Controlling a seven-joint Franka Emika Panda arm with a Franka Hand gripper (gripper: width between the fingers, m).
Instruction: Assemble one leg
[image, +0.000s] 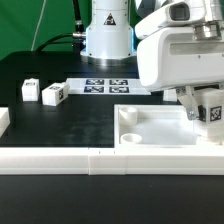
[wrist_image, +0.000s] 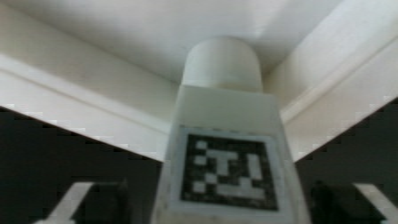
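Gripper (wrist_image: 217, 205) is low over the near right corner of the white tray-like part (image: 150, 140), at the exterior view's right. The leg (wrist_image: 228, 120) is between my fingers (wrist_image: 80, 205). One tagged face is turned to the wrist camera, and the rounded end points into the corner where two tray walls meet. In the exterior view the leg (image: 212, 110) is upright just under my hand, inside the tray's outline. I cannot tell whether its end touches the tray floor. Fingers sit on either side of the leg. The wrist view shows dark strips between them and its edges, and the contact area is cut off by the frame, so I cannot tell if I am clamped on it or loose. Two more small tagged blocks (image: 28, 92) (image: 52, 95) sit on the black table (image: 60, 125) toward the exterior view's left, well apart from the tray. The marker board (image: 108, 87) lies flat behind the tray. A long white rail (image: 60, 160) runs along the front.
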